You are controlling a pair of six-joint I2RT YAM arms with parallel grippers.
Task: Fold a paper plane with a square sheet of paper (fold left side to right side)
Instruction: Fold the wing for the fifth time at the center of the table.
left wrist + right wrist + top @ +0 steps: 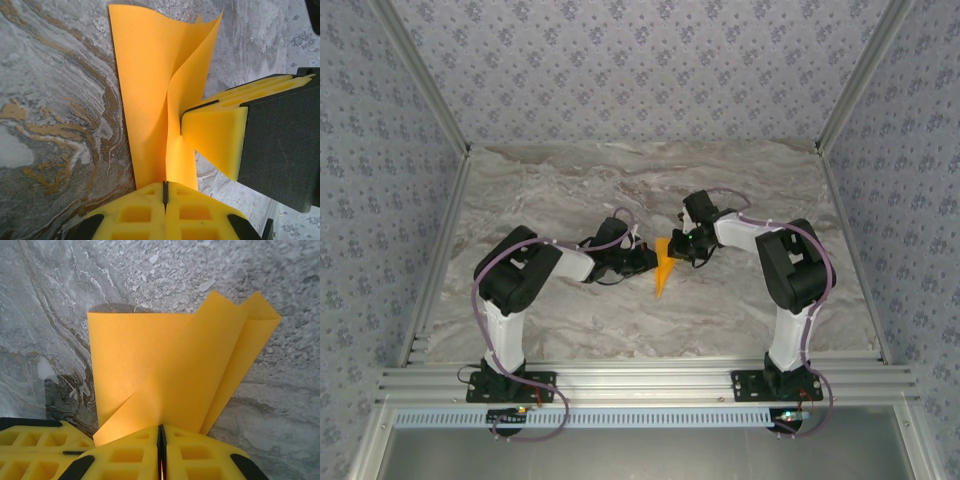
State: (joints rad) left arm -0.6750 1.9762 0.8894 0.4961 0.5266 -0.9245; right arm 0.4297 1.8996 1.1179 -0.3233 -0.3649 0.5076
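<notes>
The square sheet of paper point(663, 267), bright orange, is folded into a narrow shape with its point toward the near edge, half lifted off the marble table. My left gripper point(646, 259) is shut on its left edge. In the left wrist view the paper point(150, 90) rises from the closed left gripper point(165, 190), its layers splayed open. My right gripper point(684, 244) is closing on the other side; its yellow fingers point(215, 135) press the paper from the right. In the right wrist view the folded layers point(170, 370) fan out from the closing right gripper point(161, 436).
The marble table point(570, 190) lies bare around the paper. Patterned walls stand on three sides, and an aluminium rail point(640, 380) runs along the near edge. The left gripper's fingers point(30, 442) sit close beside the right one.
</notes>
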